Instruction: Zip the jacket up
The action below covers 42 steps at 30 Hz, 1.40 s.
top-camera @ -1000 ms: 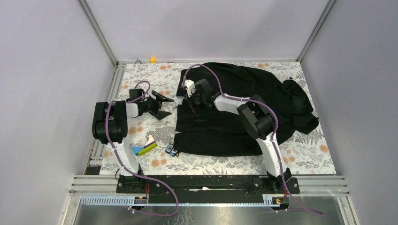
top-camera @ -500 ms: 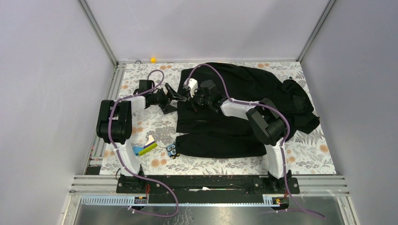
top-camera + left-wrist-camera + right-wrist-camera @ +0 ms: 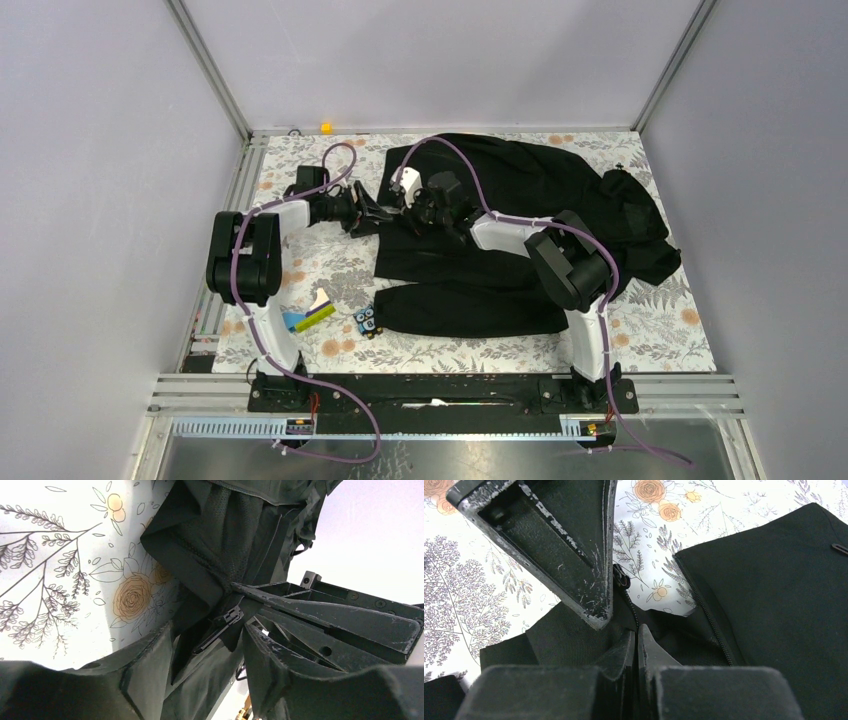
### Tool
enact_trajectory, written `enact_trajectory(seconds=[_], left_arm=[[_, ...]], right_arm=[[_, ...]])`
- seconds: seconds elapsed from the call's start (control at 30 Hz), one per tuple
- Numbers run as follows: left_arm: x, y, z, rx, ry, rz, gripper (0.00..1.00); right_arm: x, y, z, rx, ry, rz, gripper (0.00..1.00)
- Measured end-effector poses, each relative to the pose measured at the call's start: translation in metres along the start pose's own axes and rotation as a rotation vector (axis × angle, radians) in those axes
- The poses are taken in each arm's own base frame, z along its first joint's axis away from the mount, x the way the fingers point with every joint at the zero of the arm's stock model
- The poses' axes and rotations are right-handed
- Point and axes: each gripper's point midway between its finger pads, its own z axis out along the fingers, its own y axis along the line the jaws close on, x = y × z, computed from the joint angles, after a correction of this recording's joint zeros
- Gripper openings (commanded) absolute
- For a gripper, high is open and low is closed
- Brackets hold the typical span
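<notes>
The black jacket lies spread on the flowered table, its left front edge bunched where both grippers meet. My left gripper is open; in the left wrist view its fingers straddle the hem fabric and a black zipper pull. My right gripper is shut on the jacket's zipper edge. In the right wrist view a zipper slider sits just beyond my shut jaws, beside one left finger. A line of zipper teeth runs on the other front panel, apart from it.
A yellow, blue and white object and a small blue object lie on the table near the jacket's lower sleeve. An orange light sits at the back rail. Metal frame rails edge the table on the left and front.
My left gripper has moved right from the bare table to the jacket's hem next to the right gripper. The right gripper shifted slightly toward the back and holds the fabric.
</notes>
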Motion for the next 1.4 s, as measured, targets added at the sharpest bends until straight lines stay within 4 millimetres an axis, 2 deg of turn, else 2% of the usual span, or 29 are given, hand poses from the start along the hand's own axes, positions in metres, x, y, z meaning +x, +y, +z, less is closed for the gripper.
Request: enact_trajectory(seconds=[0.03,0.1,0.17,0.33,0.4,0.47,0.57,0.67,0.73,0.83,0.97,1.13,1.23,1.4], left_arm=[[0.001,0.0,0.001,0.007,0.008,-0.001,0.48],[0.003,0.002,0.003,0.011,0.02,-0.008,0.43],[0.005,0.004,0.004,0.012,0.028,-0.014,0.35],[0.005,0.006,0.005,0.012,0.034,-0.016,0.25],[0.005,0.006,0.005,0.012,0.034,-0.015,0.17],[0.005,0.006,0.006,0.012,0.034,-0.012,0.15],[0.005,0.008,0.006,0.009,0.034,-0.005,0.13],[0.006,0.011,0.007,0.002,0.036,-0.005,0.11],[0.006,0.013,0.007,-0.005,0.037,0.0,0.1],[0.006,0.015,0.007,-0.013,0.035,0.015,0.09],[0.007,0.015,0.008,-0.012,0.037,0.043,0.09],[0.01,0.001,0.008,0.005,0.037,0.118,0.09],[0.01,-0.007,0.007,0.017,0.031,0.156,0.09],[0.011,-0.009,0.007,0.02,0.03,0.171,0.09]], right_arm=[[0.001,0.0,-0.001,0.004,-0.002,0.0,0.02],[0.005,0.0,-0.001,0.009,-0.002,-0.001,0.18],[0.009,0.0,-0.002,0.015,0.005,0.004,0.27],[0.013,-0.003,-0.008,0.059,0.011,0.03,0.6],[0.012,-0.003,-0.012,0.071,0.008,0.049,0.72],[0.009,-0.004,-0.016,0.091,0.002,0.085,0.81],[0.004,-0.01,-0.022,0.148,0.006,0.167,0.88],[0.004,-0.023,-0.029,0.26,0.055,0.335,0.84],[0.001,-0.034,-0.035,0.358,0.087,0.493,0.85],[-0.012,-0.039,-0.042,0.422,0.096,0.736,0.85],[-0.022,-0.026,-0.052,0.365,0.043,1.035,0.75],[-0.01,-0.004,-0.049,0.269,-0.003,1.362,0.74],[-0.012,0.003,-0.041,0.214,-0.025,1.475,0.73],[-0.021,0.005,-0.03,0.134,-0.079,1.598,0.63]])
